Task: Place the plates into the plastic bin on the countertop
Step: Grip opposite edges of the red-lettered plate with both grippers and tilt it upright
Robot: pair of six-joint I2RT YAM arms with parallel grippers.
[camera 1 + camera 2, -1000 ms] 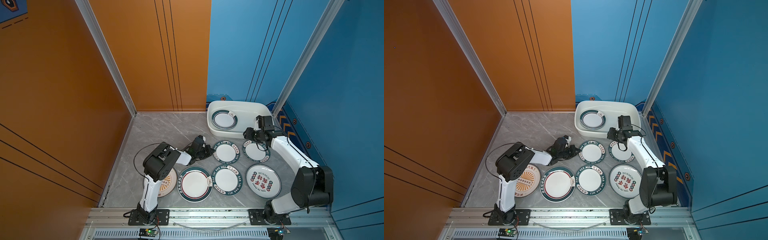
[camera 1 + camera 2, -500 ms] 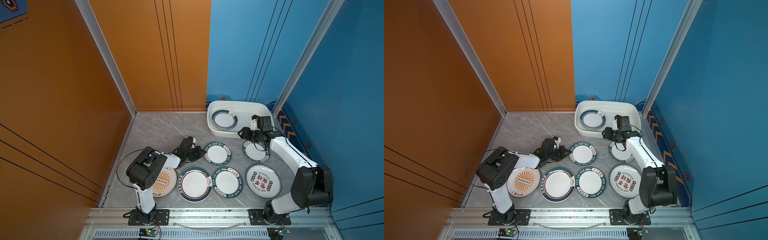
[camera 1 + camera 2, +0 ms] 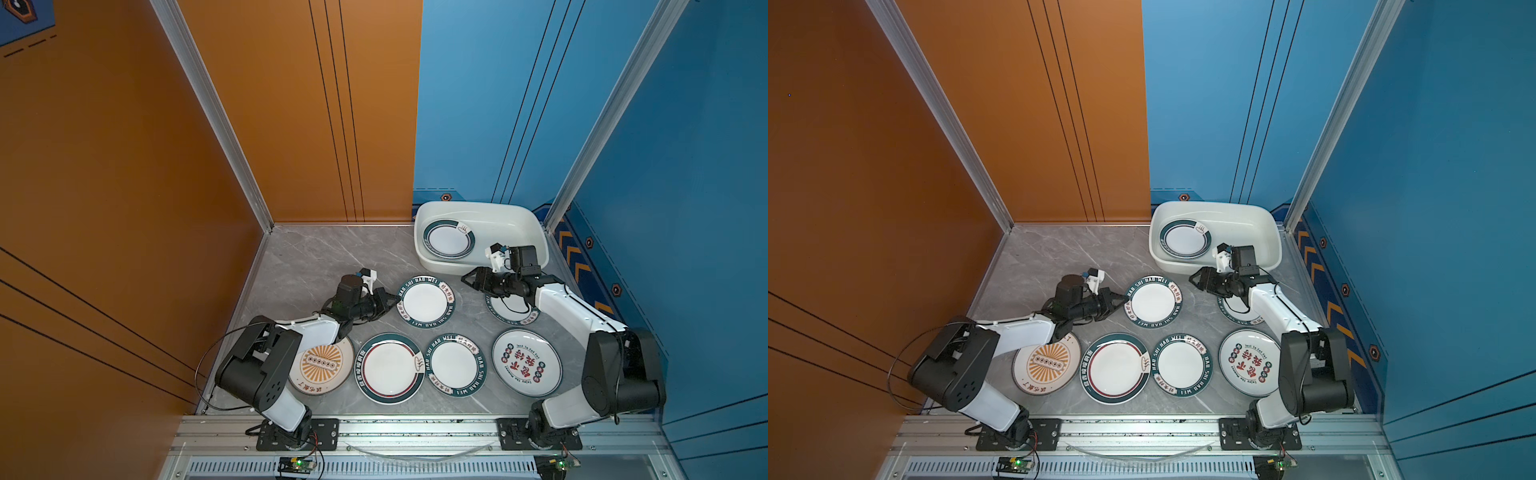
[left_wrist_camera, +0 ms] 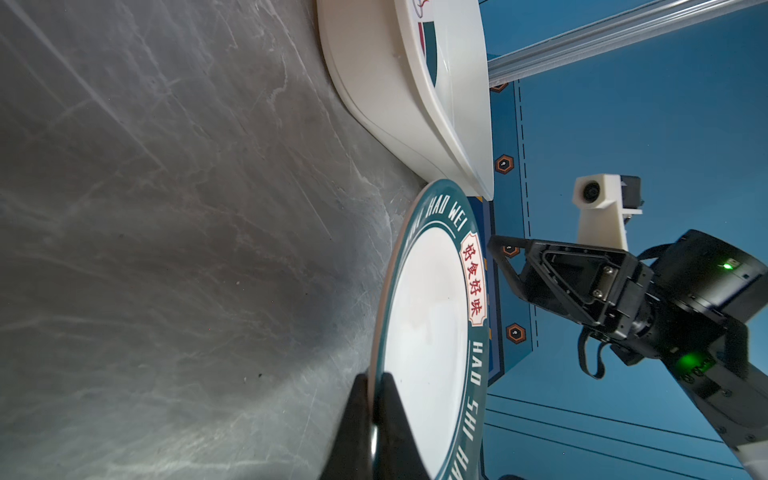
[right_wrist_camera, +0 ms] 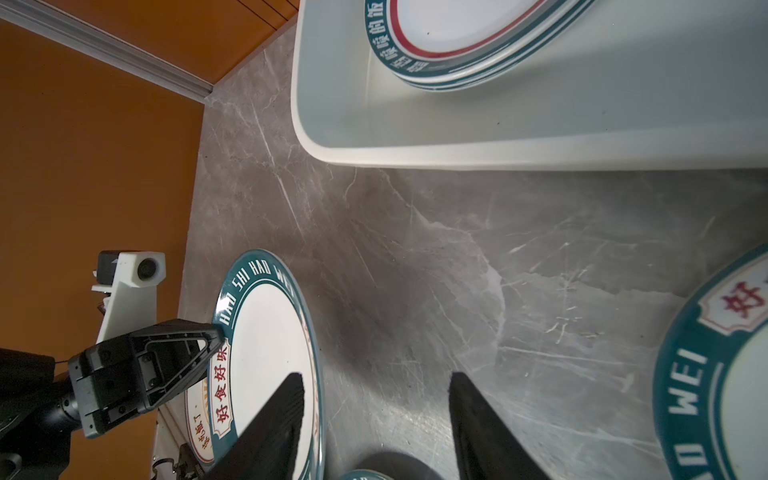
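White with a dark green lettered rim, one plate (image 3: 426,302) is over the grey worktop (image 3: 332,257) near the plastic bin (image 3: 478,205), and the left pincer (image 4: 375,390) is squeezed tight on its edge. The right pincer (image 5: 374,399) is partly open with nothing in it, above the bare worktop between that plate and the bin. A stack of plates (image 3: 449,240) sits inside the bin toward its left end in both top views, and five more plates (image 3: 526,367) lie on the worktop outside the bin.
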